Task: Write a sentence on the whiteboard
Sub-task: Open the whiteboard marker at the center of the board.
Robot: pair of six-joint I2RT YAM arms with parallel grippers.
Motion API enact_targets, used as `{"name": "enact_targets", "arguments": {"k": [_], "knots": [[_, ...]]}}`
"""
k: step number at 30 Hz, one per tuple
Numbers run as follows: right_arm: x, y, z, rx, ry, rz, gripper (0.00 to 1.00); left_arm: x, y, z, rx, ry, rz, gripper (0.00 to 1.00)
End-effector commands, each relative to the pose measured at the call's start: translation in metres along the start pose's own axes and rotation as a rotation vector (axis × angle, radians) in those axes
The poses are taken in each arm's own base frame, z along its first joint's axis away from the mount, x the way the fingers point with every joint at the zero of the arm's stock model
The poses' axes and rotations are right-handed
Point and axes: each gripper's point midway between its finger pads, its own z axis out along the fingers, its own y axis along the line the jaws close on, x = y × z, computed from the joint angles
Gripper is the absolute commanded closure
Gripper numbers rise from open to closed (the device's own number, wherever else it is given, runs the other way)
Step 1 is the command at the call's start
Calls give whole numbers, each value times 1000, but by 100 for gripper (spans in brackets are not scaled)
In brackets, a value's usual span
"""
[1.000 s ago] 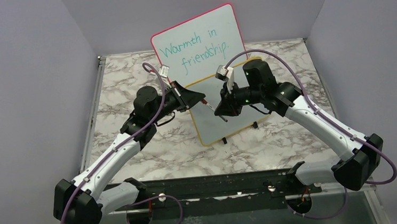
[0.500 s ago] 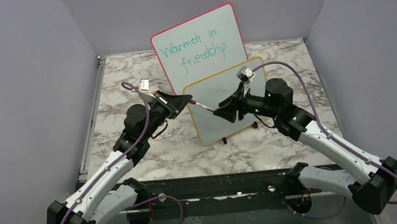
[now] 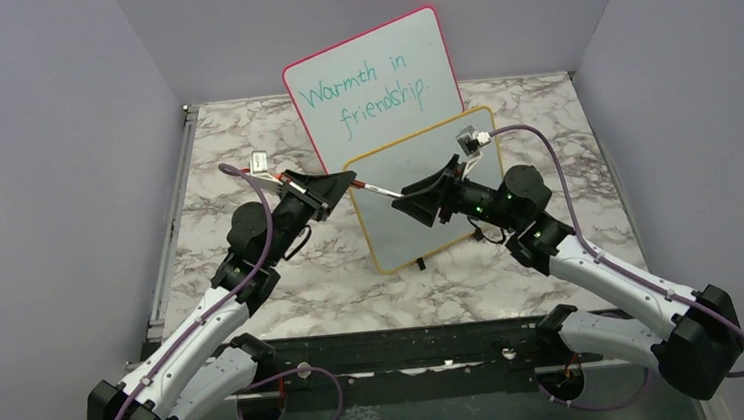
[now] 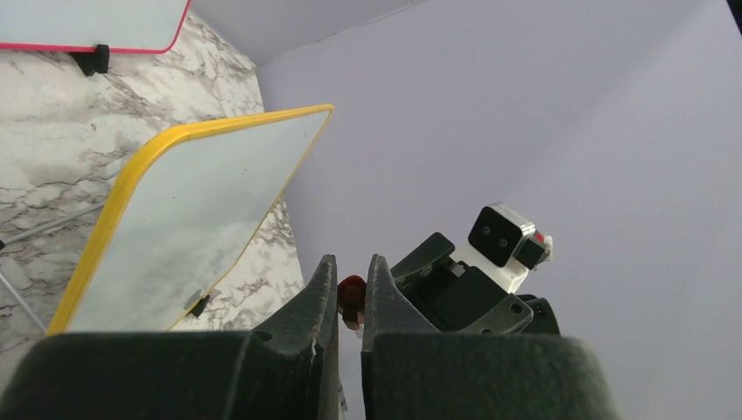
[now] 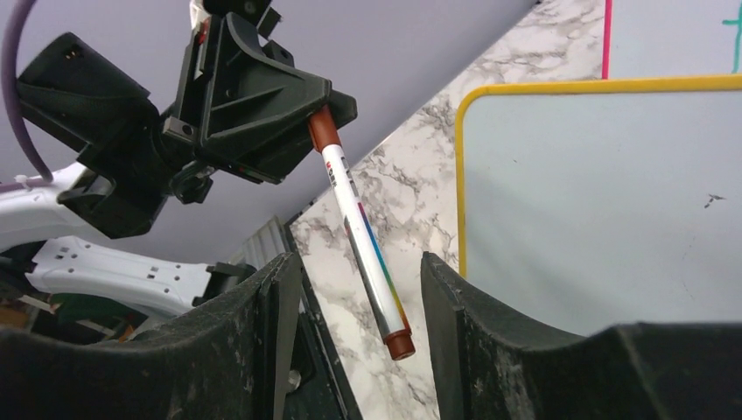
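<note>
The whiteboard, yellow-framed on small black feet, stands mid-table; its white face is blank, so the sentence does not show. A white marker with red-brown ends hangs in the air before the board's left edge. My left gripper is shut on the marker's upper cap, the cap pinched between its fingers. My right gripper is open, its jaws standing either side of the marker's lower end without touching it. The board lies right of my left gripper.
A pink-red-framed board with teal writing "Warmth in friendship." stands behind the whiteboard. Grey walls close in the marble table on three sides. A metal rail runs along the table's left edge.
My right gripper has opened and let go of the marker, which my left gripper alone now holds. Both grippers have drawn back from the board's middle, the left one leftward.
</note>
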Motion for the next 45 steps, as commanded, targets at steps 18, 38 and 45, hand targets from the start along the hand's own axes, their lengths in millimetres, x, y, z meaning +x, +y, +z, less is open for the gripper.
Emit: {"name": "enact_targets", "arguments": {"k": [18, 38, 45], "knots": [[-25, 25, 16, -173, -118, 88, 58, 1, -11, -4, 103, -10, -193, 100], [-24, 28, 16, -183, -104, 95, 68, 4, -10, -6, 114, 2, -187, 100], [-25, 28, 15, -177, -101, 88, 72, 6, -7, -4, 106, 11, -172, 100]]}}
